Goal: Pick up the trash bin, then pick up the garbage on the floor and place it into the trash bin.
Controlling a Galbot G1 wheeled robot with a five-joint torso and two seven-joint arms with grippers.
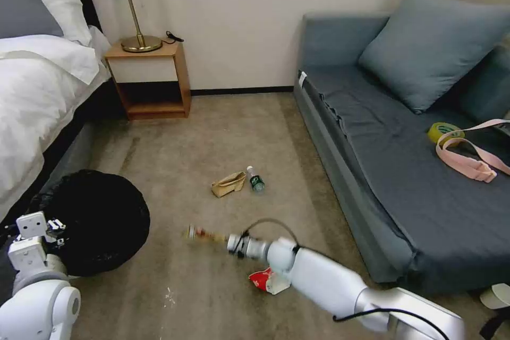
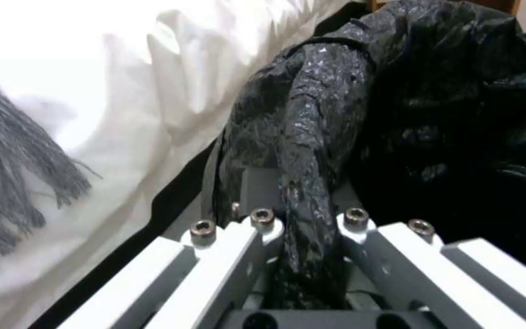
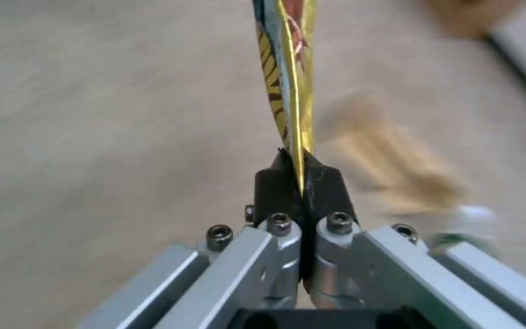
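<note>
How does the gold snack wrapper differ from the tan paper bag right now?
The gold snack wrapper is pinched in the right end effector, off the carpet; the tan paper bag lies on the carpet, ungripped. The wrapper is flat, thin and shiny; the bag is crumpled, bulky and dull. Both are litter outside the trash bin.

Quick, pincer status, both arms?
Left pincer: closed on the trash bin rim.
Right pincer: closed on the gold snack wrapper.

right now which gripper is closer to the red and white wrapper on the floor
Right. The right gripper hangs just beyond the red-and-white wrapper; the left gripper grips the trash bin far off.
</note>
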